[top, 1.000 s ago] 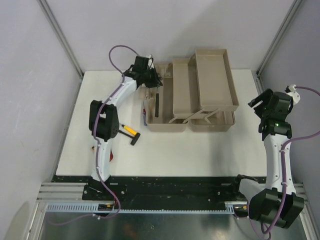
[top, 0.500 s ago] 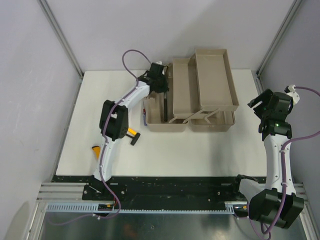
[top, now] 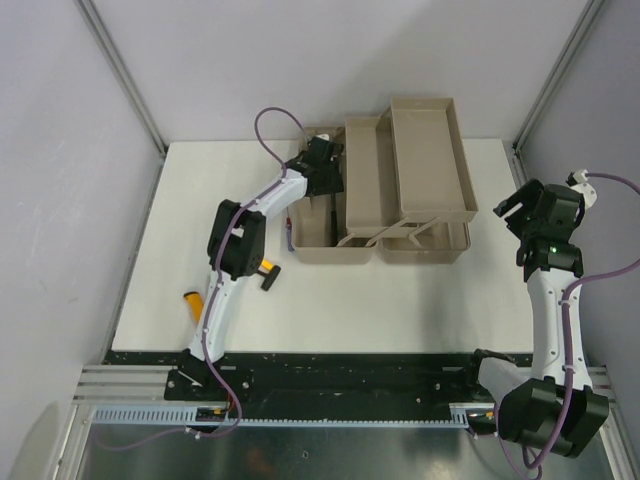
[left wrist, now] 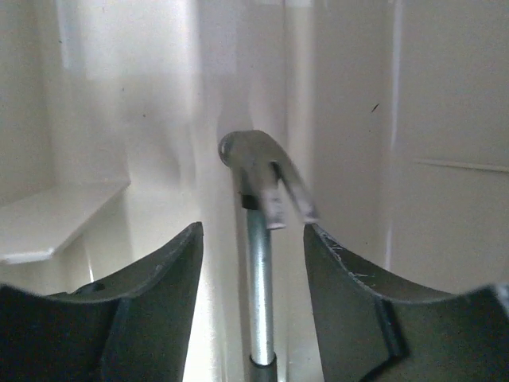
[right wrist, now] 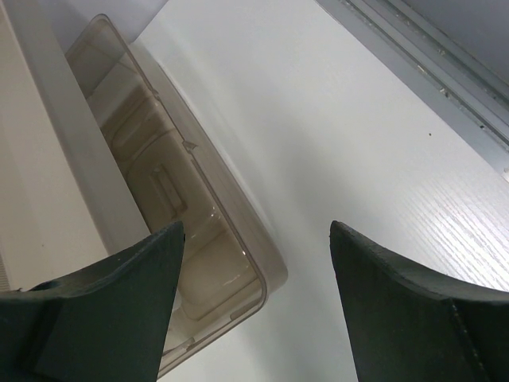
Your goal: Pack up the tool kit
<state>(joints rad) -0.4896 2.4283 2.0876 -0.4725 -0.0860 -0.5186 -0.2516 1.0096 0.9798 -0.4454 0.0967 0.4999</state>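
Toolbox (top: 325,252) is sitting at the back middle of the table (top: 400,295), its trays folded out. Left gripper (left wrist: 253,239) is reaching down into the box's left compartment, jaws spread either side of the metal shaft of a hammer (left wrist: 256,171) and not visibly touching it. Right gripper (right wrist: 256,231) is hovering over the table's right end beside the see-through lid (right wrist: 183,223), jaws spread and holding nothing; a black-handled mallet (top: 268,276) and a yellow-handled tool (top: 192,300) are lying left of the box.
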